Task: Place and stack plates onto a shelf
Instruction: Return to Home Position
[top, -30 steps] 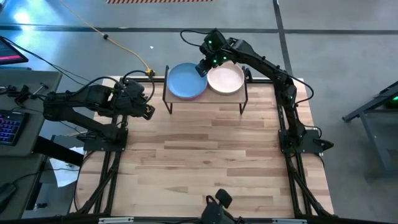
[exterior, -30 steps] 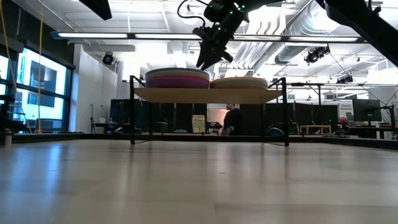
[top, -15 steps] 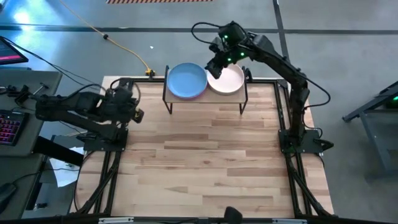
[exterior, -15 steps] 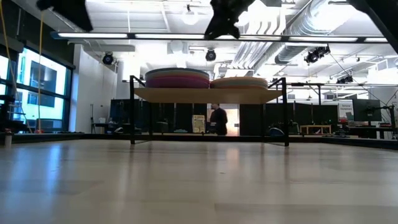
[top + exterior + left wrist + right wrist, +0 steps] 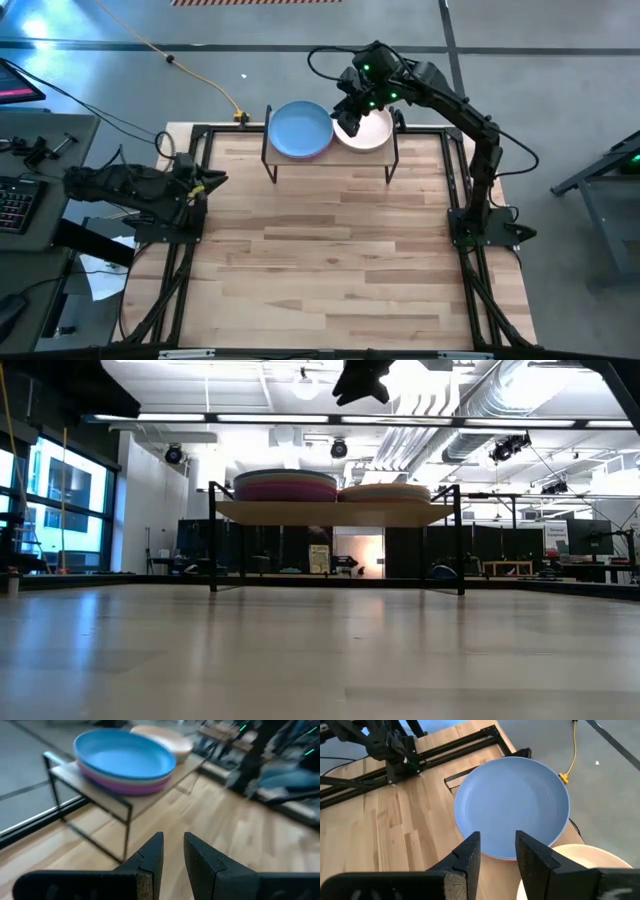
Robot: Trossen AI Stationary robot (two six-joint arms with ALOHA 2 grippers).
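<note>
The shelf (image 5: 335, 512) stands at the table's far edge on thin black legs. Two plate stacks rest on its top. The left stack (image 5: 300, 130) has a blue plate uppermost (image 5: 125, 755), with magenta and purple rims below it (image 5: 285, 490). The right stack is beige (image 5: 368, 132) (image 5: 385, 491). My right gripper (image 5: 347, 112) (image 5: 497, 840) hangs open high above the shelf, between the two stacks, holding nothing. My left gripper (image 5: 218, 180) (image 5: 173, 842) sits at the table's left edge, narrowly open and empty, pointing toward the shelf.
Bare wooden tabletop (image 5: 330, 250) stretches from the shelf to the near edge. Black frame rails run along the table's sides (image 5: 190, 150). A yellow cable (image 5: 200, 80) lies on the floor beyond the far-left corner. The room behind shows under the shelf in the low view.
My right gripper rose from just above the blue stack to well above the shelf, shifting slightly toward the table's right. My left arm drew back toward the table's left edge. Both plate stacks stayed where they were.
</note>
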